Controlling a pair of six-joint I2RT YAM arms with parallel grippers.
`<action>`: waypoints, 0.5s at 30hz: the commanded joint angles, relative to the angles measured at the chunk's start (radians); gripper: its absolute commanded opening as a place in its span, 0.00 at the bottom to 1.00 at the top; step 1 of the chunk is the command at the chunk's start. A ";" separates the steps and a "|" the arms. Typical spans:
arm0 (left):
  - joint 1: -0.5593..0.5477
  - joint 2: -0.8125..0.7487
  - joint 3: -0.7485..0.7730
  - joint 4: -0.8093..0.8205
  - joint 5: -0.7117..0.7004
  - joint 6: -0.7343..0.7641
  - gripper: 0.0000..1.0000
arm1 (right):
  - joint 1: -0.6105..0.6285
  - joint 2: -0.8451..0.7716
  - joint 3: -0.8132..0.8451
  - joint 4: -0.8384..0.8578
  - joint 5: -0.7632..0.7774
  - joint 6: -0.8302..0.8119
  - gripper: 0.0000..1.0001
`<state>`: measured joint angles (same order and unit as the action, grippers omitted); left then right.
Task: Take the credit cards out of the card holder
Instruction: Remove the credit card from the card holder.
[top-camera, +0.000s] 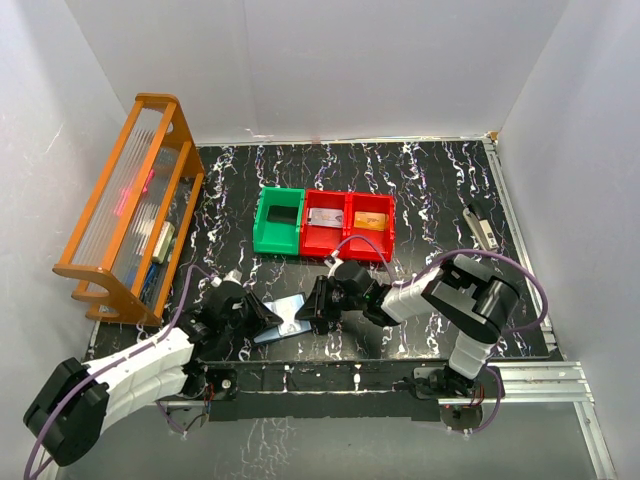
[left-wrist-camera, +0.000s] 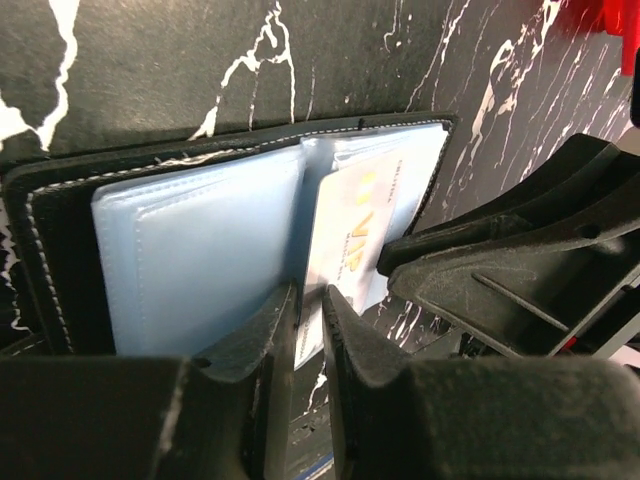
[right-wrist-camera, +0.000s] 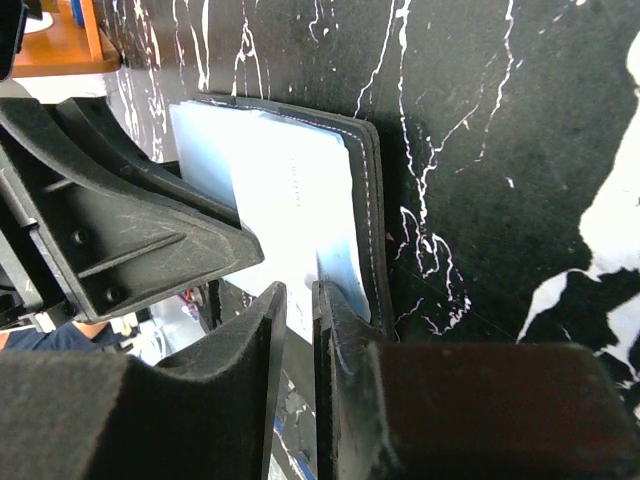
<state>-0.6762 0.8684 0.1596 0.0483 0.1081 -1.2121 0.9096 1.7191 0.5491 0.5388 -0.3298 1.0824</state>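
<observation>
The card holder (top-camera: 291, 319) lies open near the table's front edge, between both grippers. In the left wrist view its dark cover frames light-blue panels (left-wrist-camera: 200, 260). A white credit card (left-wrist-camera: 350, 235) with gold "VIP" lettering sticks out of the right panel. My left gripper (left-wrist-camera: 310, 300) is shut on that card's near corner. My right gripper (right-wrist-camera: 300, 295) is shut on the near edge of a pale inner panel of the card holder (right-wrist-camera: 365, 200). From above, the left gripper (top-camera: 266, 320) and the right gripper (top-camera: 318, 312) face each other across the holder.
Behind the holder stand a green bin (top-camera: 262, 226) holding a black card (top-camera: 283, 214) and two red bins (top-camera: 344, 240), one with a grey card, one with an orange card. An orange wooden rack (top-camera: 130, 210) stands at the left. A small tool (top-camera: 480, 228) lies at the right.
</observation>
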 joint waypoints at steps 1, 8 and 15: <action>-0.002 -0.026 -0.023 0.023 -0.067 -0.016 0.13 | 0.004 0.060 -0.026 0.011 0.003 0.005 0.17; -0.002 -0.059 -0.011 -0.044 -0.064 0.000 0.00 | 0.005 0.063 -0.018 -0.013 0.021 0.006 0.17; -0.002 -0.119 0.003 -0.106 -0.031 0.052 0.00 | 0.005 0.053 -0.001 -0.078 0.051 -0.018 0.18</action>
<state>-0.6762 0.7856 0.1440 0.0097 0.0715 -1.2045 0.9073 1.7523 0.5491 0.5953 -0.3504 1.1057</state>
